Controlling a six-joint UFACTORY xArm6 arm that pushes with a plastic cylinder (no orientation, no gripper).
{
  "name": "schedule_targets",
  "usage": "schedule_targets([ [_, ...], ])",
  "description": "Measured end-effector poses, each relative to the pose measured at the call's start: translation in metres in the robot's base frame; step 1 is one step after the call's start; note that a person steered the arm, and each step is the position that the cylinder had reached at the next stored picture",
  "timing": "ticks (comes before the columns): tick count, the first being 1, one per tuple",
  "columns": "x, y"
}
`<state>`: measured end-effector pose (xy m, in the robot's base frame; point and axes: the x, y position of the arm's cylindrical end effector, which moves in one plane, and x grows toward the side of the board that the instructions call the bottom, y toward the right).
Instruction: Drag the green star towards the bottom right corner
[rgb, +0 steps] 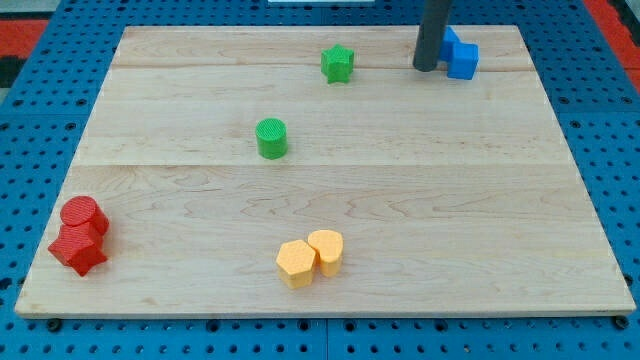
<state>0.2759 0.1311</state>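
Note:
The green star (338, 63) sits near the view's top, a little right of centre, on the wooden board (420, 200). My tip (426, 68) stands to the star's right, about a star and a half away, not touching it. The rod rises out of the view's top edge. The tip is right beside the blue blocks (459, 55), on their left side.
A green cylinder (271, 138) lies left of centre. Two yellow blocks (310, 256) lie together near the bottom centre. A red cylinder (83, 215) and a red star (79, 250) sit at the bottom left. Blue pegboard surrounds the board.

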Motion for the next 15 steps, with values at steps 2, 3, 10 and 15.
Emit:
schedule_targets([
  [2,-0.002,-0.034],
  [3,-0.012,-0.05],
  [10,0.001,-0.114],
  [15,0.092,-0.145],
])
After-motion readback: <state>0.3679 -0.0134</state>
